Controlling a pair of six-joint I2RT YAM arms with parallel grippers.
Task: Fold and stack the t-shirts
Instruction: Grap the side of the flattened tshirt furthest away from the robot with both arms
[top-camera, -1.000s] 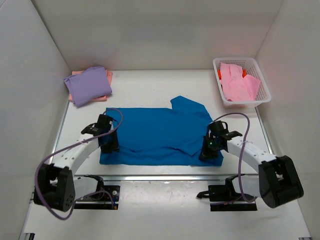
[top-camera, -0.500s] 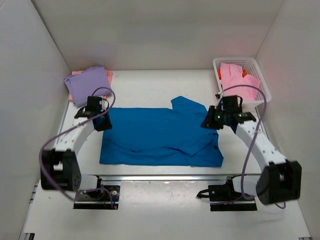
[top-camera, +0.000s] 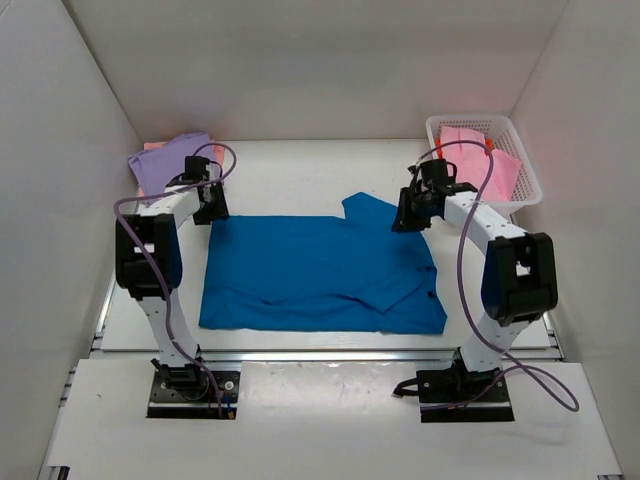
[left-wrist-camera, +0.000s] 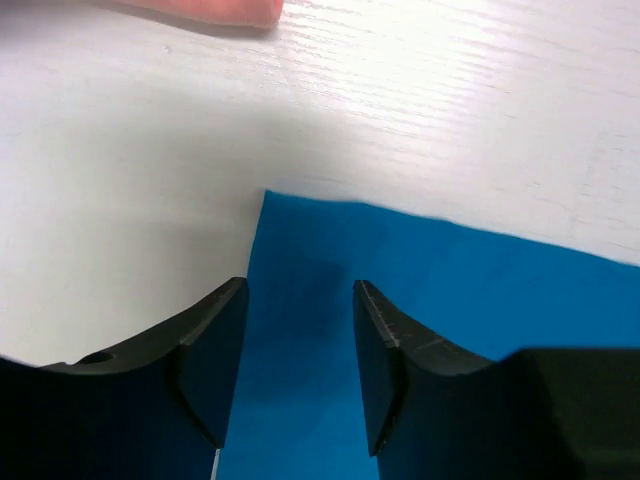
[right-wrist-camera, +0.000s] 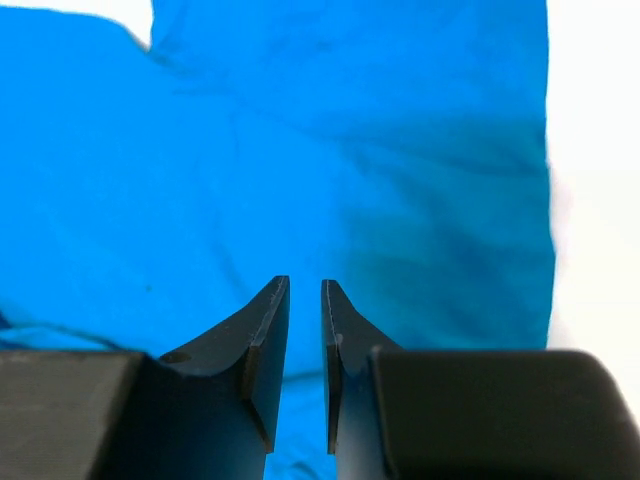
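Desk (top-camera: 300, 175) carries the bright blue t-shirt (top-camera: 310, 270) spread flat at centre. A folded lavender t-shirt (top-camera: 170, 170) lies far left, and a light pink t-shirt (top-camera: 478, 165) sits in the basket (top-camera: 495, 208). Left claw (left-wrist-camera: 300, 290) gapes over the blue shirt's far-left corner. Right claw (right-wrist-camera: 305, 285) is all but closed on nothing, above the far-right sleeve. Risk: the narrow right claw may press the cloth instead of pinching it, so one corner lifts alone and the fold skews. The left claw sits at the very corner and may slip off. A second ago both arms worked the near edge; now they reach the far edge.
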